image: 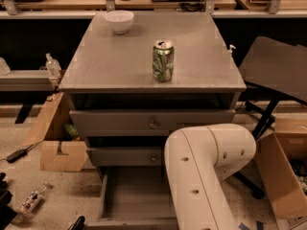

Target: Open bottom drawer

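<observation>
The grey cabinet has three drawers. The bottom drawer stands pulled out toward me, and its plain grey inside shows. Its front and knob lie below the picture's lower edge. The middle drawer and the wide top drawer with its shiny knob are shut. My white arm reaches down in front of the cabinet's right side and hides the right part of the lower drawers. My gripper is out of view, below the bottom edge of the picture.
A green can and a white bowl stand on the cabinet top. Cardboard boxes sit on the floor at the left and right. A black chair is at the right. A small bottle lies on the floor.
</observation>
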Robot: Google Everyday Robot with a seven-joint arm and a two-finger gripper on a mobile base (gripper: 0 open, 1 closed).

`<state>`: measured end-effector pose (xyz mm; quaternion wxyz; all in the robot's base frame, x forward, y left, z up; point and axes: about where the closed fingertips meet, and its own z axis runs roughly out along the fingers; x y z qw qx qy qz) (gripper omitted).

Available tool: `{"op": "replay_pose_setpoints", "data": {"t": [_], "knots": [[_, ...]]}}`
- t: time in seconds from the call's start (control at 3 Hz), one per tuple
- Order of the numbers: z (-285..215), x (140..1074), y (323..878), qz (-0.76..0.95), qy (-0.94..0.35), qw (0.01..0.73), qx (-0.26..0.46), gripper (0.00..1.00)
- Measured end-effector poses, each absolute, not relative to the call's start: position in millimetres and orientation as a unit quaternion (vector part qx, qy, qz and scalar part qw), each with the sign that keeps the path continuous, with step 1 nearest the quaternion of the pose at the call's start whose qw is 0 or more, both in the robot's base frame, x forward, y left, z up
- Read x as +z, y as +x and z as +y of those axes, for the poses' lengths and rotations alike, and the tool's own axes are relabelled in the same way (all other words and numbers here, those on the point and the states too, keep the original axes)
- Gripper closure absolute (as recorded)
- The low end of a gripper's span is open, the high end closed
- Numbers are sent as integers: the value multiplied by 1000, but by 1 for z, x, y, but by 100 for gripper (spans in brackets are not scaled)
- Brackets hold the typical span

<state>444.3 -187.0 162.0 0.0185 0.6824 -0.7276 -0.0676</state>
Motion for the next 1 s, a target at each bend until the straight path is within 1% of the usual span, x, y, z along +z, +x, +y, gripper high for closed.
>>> {"op": "replay_pose_setpoints", "data": {"t": [0.67,1.0], "knots": [[-185,162,446,-728,682,19,-68,4],[-183,162,451,-728,682,19,-68,0]]}}
